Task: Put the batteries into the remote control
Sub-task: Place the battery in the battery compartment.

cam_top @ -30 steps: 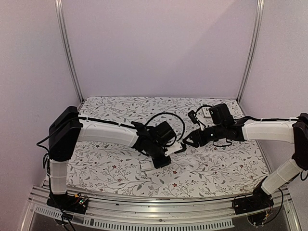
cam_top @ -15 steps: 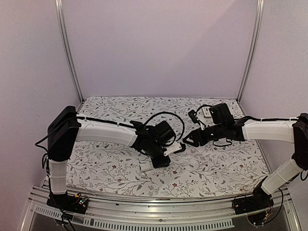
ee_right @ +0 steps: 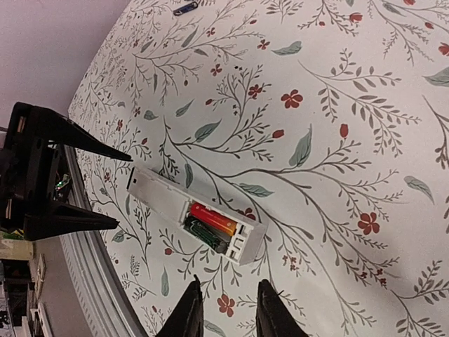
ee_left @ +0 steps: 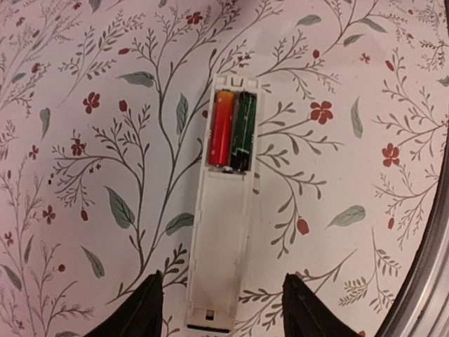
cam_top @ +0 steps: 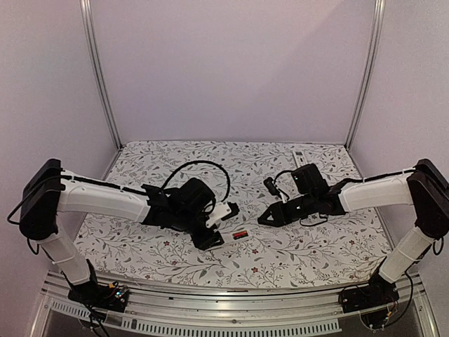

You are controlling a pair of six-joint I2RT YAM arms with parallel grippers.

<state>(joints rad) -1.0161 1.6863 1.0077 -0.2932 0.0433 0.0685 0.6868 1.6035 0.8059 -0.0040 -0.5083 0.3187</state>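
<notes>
A table covered in floral cloth is boxed in by a back wall and two side walls, with metal uprights at the rear corners. Near the front middle, a white remote control lies flat, with batteries seated side by side in its open bay. The left gripper straddles the remote's closed end, jaws apart, with a strip of bare cloth between each finger and the casing. The right gripper hangs near the battery end with a narrow gap between its fingers. Both arms crowd the remote's ends, while its long sides have bare cloth beside them. Open cloth spreads across the back and left. A second remote lies at the back right.
</notes>
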